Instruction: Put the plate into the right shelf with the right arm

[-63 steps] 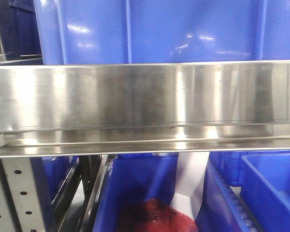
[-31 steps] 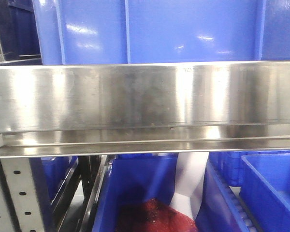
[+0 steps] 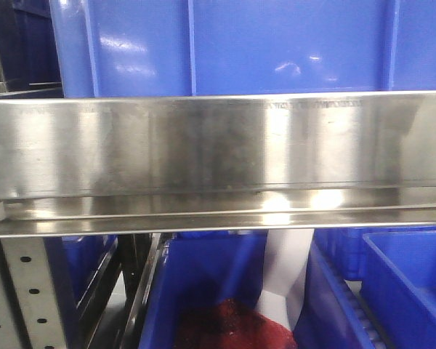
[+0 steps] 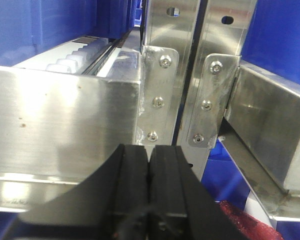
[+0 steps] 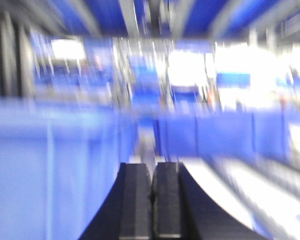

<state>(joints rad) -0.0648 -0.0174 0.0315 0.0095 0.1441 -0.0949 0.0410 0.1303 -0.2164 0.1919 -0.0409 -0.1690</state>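
The plate is out of view in every frame. The right shelf's broad brushed-steel front rail (image 3: pixel 218 145) fills the middle of the front view, with a perforated grey upright (image 3: pixel 18 291) below it at the left. In the left wrist view my left gripper (image 4: pixel 149 150) is shut with nothing between its black pads, close in front of two bolted steel uprights (image 4: pixel 162 75); a steel rail (image 4: pixel 270 130) runs off to the right. The right wrist view is heavily blurred. It shows my right gripper (image 5: pixel 152 167) shut and empty before blue bins (image 5: pixel 65 170).
A large blue bin (image 3: pixel 240 43) stands on the shelf above the rail. Lower blue bins (image 3: pixel 407 283) sit under it, one holding something dark red (image 3: pixel 232 327). A white strip (image 3: pixel 287 269) stands in the bin with the dark red thing. Another steel rail (image 4: pixel 60 120) lies left of the uprights.
The bright reflections on the steel rail and the upper blue bin have shifted a little. Nothing else in the front view has visibly moved.
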